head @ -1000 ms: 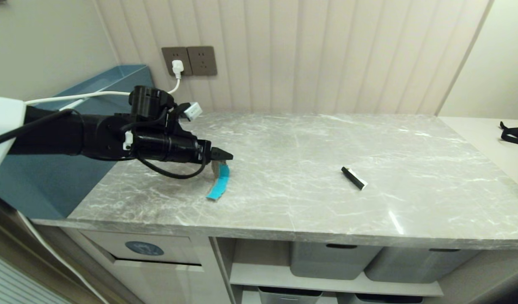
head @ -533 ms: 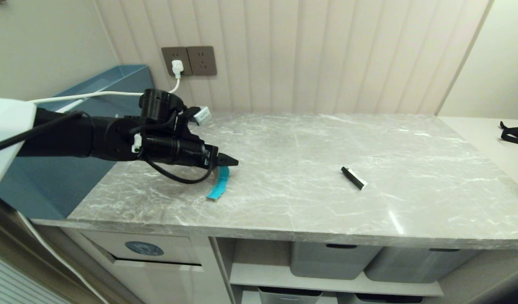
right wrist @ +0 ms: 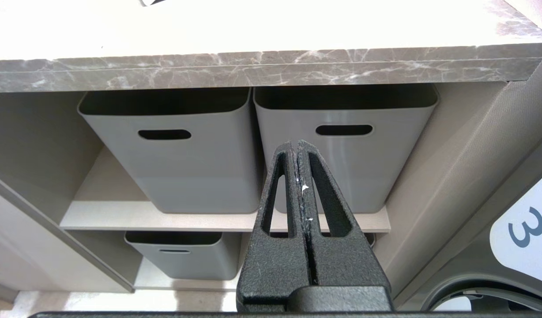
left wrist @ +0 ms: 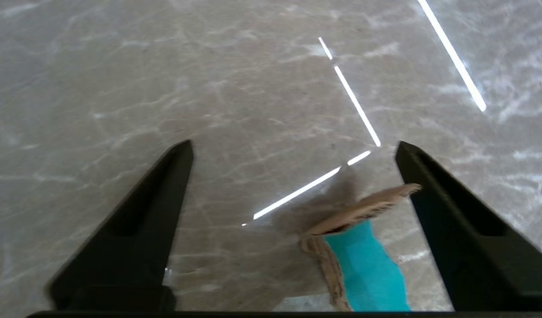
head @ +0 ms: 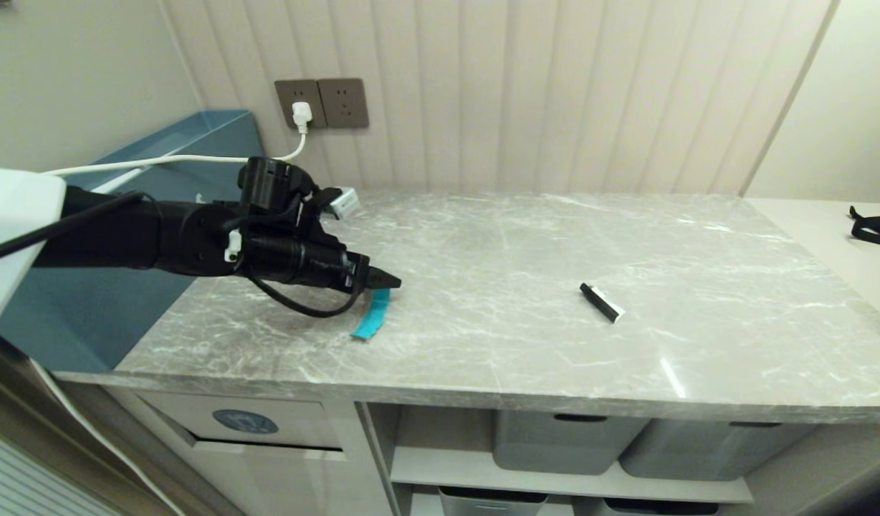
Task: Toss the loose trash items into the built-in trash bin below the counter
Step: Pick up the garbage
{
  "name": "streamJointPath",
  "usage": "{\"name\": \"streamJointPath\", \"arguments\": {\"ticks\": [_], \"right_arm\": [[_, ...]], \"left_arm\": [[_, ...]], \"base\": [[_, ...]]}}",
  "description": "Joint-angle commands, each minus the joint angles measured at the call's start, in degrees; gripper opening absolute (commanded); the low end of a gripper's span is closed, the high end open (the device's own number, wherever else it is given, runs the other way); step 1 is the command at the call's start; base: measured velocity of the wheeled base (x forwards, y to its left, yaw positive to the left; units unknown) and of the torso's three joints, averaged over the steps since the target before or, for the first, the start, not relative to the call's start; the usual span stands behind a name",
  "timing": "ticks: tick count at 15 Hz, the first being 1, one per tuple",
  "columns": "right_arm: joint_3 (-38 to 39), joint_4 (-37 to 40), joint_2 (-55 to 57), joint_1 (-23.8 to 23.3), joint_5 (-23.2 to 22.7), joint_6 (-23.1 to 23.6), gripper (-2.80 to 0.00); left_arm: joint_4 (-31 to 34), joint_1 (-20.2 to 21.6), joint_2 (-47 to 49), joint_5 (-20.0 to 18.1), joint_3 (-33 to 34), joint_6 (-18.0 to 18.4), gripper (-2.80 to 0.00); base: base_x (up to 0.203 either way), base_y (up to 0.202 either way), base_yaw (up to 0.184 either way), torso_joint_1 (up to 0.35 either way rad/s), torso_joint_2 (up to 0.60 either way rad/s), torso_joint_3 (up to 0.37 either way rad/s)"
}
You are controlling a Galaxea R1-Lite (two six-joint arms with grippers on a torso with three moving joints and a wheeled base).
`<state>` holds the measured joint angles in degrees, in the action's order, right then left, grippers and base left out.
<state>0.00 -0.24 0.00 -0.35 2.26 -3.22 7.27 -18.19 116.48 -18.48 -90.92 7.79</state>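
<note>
Cardboard scrap (head: 370,315) half hidden under the open left claw (head: 386,278).

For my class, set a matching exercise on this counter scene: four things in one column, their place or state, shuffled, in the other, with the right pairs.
Things
1. tan cardboard scrap with a blue strip
2. slim black wrapper with a white end
3. left gripper
4. right gripper

Places or states
A. shut, pointing at grey plastic tubs below the counter
B. open over the grey marble-look counter
C. lies alone on the counter's right half
D. lies between open fingers

Pairs: 1-D, 2-C, 3-B, 4-A
</note>
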Motion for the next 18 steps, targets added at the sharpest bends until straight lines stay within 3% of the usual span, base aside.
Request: {"name": "streamJointPath", "arguments": {"ticks": [1, 12, 18], "right_arm": [[0.1, 0.0, 0.0, 0.0, 0.0, 0.0, -2.80], [0.1, 0.0, 0.0, 0.0, 0.0, 0.0, -2.80], [0.1, 0.0, 0.0, 0.0, 0.0, 0.0, -2.80]], "left_arm": [[-0.1, 0.0, 0.5, -0.1, -0.7, 0.0, -2.80], [0.1, 0.3, 1.9, -0.2, -3.0, -0.3, -2.80], [5.0, 0.4, -7.3, -0.2, -1.6, -3.1, -2.80]], "base": [[0.000, 0.000, 0.000, 0.000, 0.00, 0.000], [0.000, 0.000, 0.000, 0.000, 0.00, 0.000], [0.000, 0.000, 0.000, 0.000, 0.00, 0.000]]}}
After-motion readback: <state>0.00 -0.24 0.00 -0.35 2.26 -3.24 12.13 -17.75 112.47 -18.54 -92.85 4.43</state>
